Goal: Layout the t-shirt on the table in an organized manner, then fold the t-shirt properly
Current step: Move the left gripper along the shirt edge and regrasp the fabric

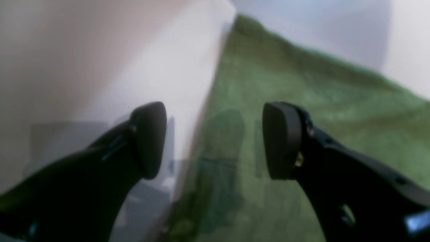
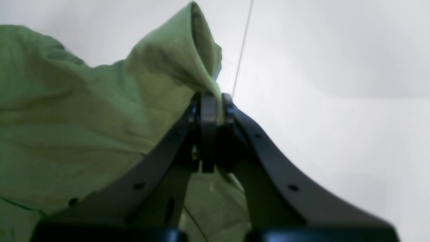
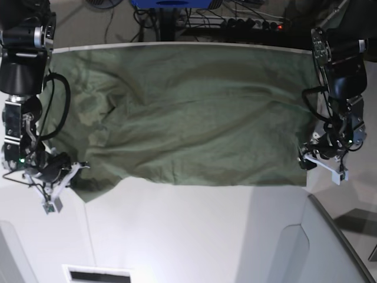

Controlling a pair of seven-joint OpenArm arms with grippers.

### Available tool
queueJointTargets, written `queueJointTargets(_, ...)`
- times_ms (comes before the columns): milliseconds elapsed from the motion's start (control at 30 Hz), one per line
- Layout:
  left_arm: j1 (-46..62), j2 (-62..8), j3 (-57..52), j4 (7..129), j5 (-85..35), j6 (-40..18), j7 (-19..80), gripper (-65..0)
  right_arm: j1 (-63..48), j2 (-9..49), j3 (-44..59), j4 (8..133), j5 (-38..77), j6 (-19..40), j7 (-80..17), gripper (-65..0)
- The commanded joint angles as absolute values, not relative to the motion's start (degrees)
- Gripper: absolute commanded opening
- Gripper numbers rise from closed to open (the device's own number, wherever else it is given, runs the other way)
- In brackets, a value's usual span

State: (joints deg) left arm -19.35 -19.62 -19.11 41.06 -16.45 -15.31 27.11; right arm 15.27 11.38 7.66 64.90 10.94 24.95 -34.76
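Base view is showing the t-shirt (image 3: 182, 112) lying spread on the table (image 3: 194, 230). The right gripper (image 2: 215, 101) is pinching its corner. The left gripper (image 1: 215, 141) is hanging wide apart, holding nothing.

floor: dim beyond far edge; cables (image 3: 247, 15) and power strip (image 3: 253, 23); blue object (image 3: 171, 3) top centre

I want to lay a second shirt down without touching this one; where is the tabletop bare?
Bare table runs in front of the t-shirt, from its near hem to the near edge. It is crowded at both hem corners, by the right gripper and the left gripper.
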Motion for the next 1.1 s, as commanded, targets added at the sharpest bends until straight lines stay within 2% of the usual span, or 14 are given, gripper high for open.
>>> queueJointTargets(0,-20.6,-19.9,-18.8,41.7,-17.0,-16.0,25.6,-21.7,16.6,12.4,8.0,66.1,11.4,25.1,-33.8,-64.8)
queueJointTargets(233,-19.6,-19.2,-18.9,36.2,-16.9,-16.0,21.8,-22.2,16.5,12.4,8.0,66.1,11.4,25.1,-33.5,-64.8)
queueJointTargets(267,-19.6,-19.1,-18.9,35.4,-16.9,-16.0,21.1,-24.7,16.5,12.4,8.0,66.1,11.4,25.1,-33.5,-64.8)
queueJointTargets(300,-19.6,-19.1,-18.9,34.3,-16.9,-16.0,20.4,-30.4,16.5,12.4,8.0,66.1,11.4,25.1,-33.4,-64.8)
queueJointTargets(400,-19.6,-19.1,-19.1,33.5,-17.0,-16.0,20.0,-59.4,16.5,12.4,8.0,66.1,11.4,25.1,-33.4,-64.8)
queueJointTargets(433,-19.6,-19.2,-19.3,33.5,-17.1,-16.0,20.0,-65.0,16.5,12.4,8.0,66.1,11.4,25.1,-33.4,-64.8)
queueJointTargets(633,-18.9,-19.6,-18.9,36.6,-16.9,-16.0,20.4,-65.0,16.5,12.3,8.0,65.9,11.4,25.1,-33.3,-64.8)
queueJointTargets(733,-14.3,-19.2,-18.9,47.3,-17.1,-15.9,21.2,-65.0,16.5,12.3,8.0,65.9,11.4,25.1,-33.3,-64.8)
queueJointTargets(867,-8.5,-18.1,-19.6,60.4,-17.1,-15.8,27.7,-65.0,16.5,12.4,8.0,65.9,11.4,25.1,-33.3,-64.8)
queueJointTargets(1067,0.4,-17.5,-19.6,73.7,-17.0,-15.6,32.0,-65.0,16.5,12.4,8.0,65.9,11.4,25.1,-33.3,-64.8)
